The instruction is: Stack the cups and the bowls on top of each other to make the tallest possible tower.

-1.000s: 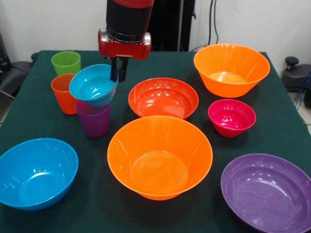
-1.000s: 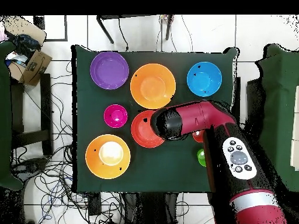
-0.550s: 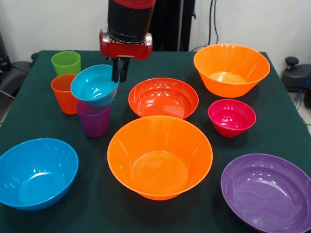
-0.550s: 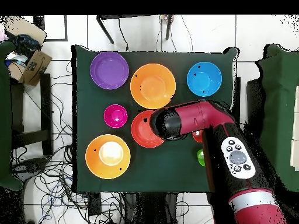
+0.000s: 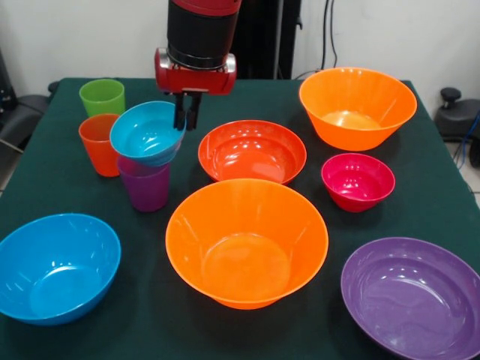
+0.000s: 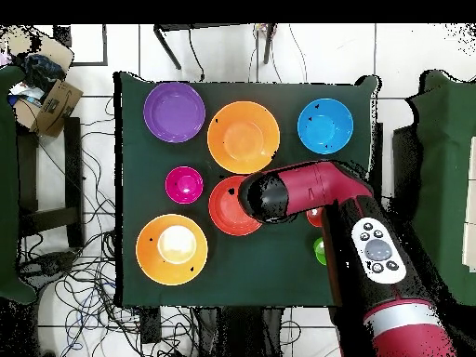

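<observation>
A small teal bowl (image 5: pixel 146 133) sits tilted on the purple cup (image 5: pixel 145 187) at the table's left. My gripper (image 5: pixel 186 114) comes down from above and is shut on the bowl's right rim. Just left stand the orange cup (image 5: pixel 96 146) and behind it the green cup (image 5: pixel 102 96). Spread over the table are a red-orange bowl (image 5: pixel 252 150), two large orange bowls (image 5: pixel 246 240) (image 5: pixel 357 105), a magenta bowl (image 5: pixel 358 180), a purple bowl (image 5: pixel 412 296) and a large blue bowl (image 5: pixel 56 266). In the overhead view the arm (image 6: pixel 307 191) hides the gripper, the teal bowl and the purple cup.
The table is covered in dark green cloth (image 5: pixel 420 202). From overhead, cables and a cardboard box (image 6: pixel 51 102) lie on the floor beside the table, and the green cup (image 6: pixel 320 251) peeks out beside the arm.
The gripper has shifted slightly right, and the teal bowl has moved a little with it on the purple cup.
</observation>
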Controlling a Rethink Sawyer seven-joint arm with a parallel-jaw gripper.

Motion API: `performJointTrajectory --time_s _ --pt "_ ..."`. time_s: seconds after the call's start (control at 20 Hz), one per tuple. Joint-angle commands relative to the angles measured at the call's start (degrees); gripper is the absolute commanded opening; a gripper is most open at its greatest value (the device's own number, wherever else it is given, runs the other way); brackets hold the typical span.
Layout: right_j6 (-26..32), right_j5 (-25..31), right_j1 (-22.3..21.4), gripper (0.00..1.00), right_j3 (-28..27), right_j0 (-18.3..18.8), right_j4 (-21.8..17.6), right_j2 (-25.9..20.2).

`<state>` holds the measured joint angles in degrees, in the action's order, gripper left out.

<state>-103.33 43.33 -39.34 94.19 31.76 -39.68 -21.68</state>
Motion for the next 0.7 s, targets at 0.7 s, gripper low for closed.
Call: performJointTrajectory --time_s 0.7 --pt "6.34 -3.45 2.38 0.0 -2.04 -1.06 -5.69 -0.56"
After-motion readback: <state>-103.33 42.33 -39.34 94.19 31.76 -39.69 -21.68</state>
